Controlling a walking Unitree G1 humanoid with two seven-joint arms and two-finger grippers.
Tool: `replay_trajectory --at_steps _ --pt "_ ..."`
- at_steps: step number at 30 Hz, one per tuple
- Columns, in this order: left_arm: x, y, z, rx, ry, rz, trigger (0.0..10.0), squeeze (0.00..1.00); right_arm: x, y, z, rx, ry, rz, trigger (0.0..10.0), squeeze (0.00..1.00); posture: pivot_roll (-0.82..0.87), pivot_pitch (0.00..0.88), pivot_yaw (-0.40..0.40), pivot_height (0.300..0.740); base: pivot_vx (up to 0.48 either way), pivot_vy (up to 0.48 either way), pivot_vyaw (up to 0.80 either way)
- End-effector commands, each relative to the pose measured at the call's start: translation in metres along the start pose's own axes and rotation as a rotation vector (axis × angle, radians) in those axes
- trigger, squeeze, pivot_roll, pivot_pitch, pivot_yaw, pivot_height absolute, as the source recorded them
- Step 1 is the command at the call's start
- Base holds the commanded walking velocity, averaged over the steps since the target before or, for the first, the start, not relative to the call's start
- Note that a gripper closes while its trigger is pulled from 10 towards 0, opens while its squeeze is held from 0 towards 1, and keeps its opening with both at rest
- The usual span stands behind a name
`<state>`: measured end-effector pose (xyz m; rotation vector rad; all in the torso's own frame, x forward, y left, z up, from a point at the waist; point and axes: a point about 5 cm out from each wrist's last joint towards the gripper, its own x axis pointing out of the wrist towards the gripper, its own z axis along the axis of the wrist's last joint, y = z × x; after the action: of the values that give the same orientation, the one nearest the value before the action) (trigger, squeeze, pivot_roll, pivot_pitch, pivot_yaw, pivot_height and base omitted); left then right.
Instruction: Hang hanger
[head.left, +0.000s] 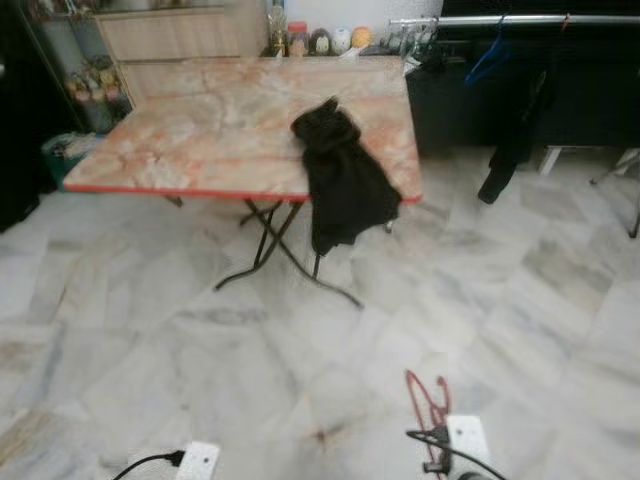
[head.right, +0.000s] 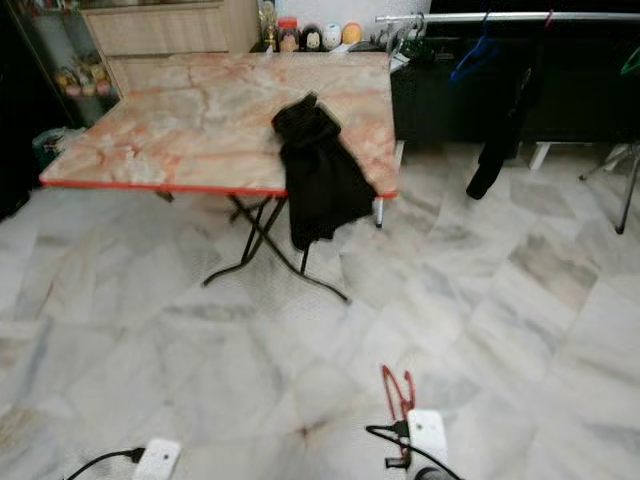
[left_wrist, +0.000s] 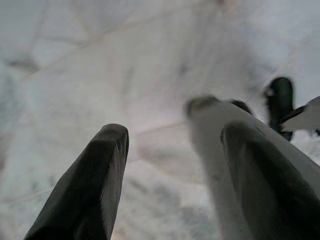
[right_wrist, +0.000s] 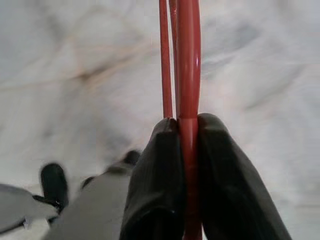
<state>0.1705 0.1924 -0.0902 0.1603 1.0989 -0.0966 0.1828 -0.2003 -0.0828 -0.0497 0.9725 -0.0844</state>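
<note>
A red hanger (right_wrist: 184, 60) sits pinched between the two black fingers (right_wrist: 155, 180) of the right gripper (right_wrist: 187, 125), which are closed tight on its thin rods. Seen from the head, the hanger (head.left: 428, 402) is low at the near edge of the scene, over the pale marble floor (head.left: 150, 350) and just above a white wrist unit trailing a black cable. The left gripper (left_wrist: 170, 145) hangs over the same floor, its fingers (left_wrist: 95, 180) spread wide with nothing between them. Farther off stands a folding table with a pink marbled tabletop (head.left: 220, 120), edged in red, on crossed black legs. A black garment (head.left: 340, 180) lies bunched on the near right corner and drapes over the edge. Beyond, at upper right, a metal rail (head.left: 500, 19) runs across dark furniture, carrying a blue hanger (head.left: 487, 62) and dark hanging clothing (head.left: 515, 140). Jars and small ornaments line the wall behind the table.
</note>
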Motion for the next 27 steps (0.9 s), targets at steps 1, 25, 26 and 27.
replay_trajectory --at_steps 1,25,26,27 --pt "-0.0014 0.0067 -0.0078 0.017 0.026 0.013 10.0 0.0 0.0003 0.0104 0.0002 -0.021 -0.003 0.038 10.0 0.0 -0.11 0.0 0.017 0.727 0.0 -0.48 0.0" --pt "-0.0008 0.0047 -0.0039 0.03 0.019 0.003 10.0 0.0 0.0015 0.0133 0.0086 -0.033 -0.027 0.046 10.0 0.0 -0.09 0.0 0.017 0.727 0.0 -0.48 0.0" --pt "-0.0008 0.0047 -0.0038 0.031 0.018 0.003 10.0 0.0 0.0016 0.0135 0.0088 -0.035 -0.028 0.046 10.0 0.0 -0.09 0.0 0.017 0.727 0.0 -0.48 0.0" --pt "-0.0008 0.0048 -0.0039 0.035 0.019 0.003 10.0 0.0 0.0016 0.0142 0.0092 -0.044 -0.028 0.049 10.0 0.0 -0.09 0.0 0.02 0.727 0.0 -0.48 0.0"
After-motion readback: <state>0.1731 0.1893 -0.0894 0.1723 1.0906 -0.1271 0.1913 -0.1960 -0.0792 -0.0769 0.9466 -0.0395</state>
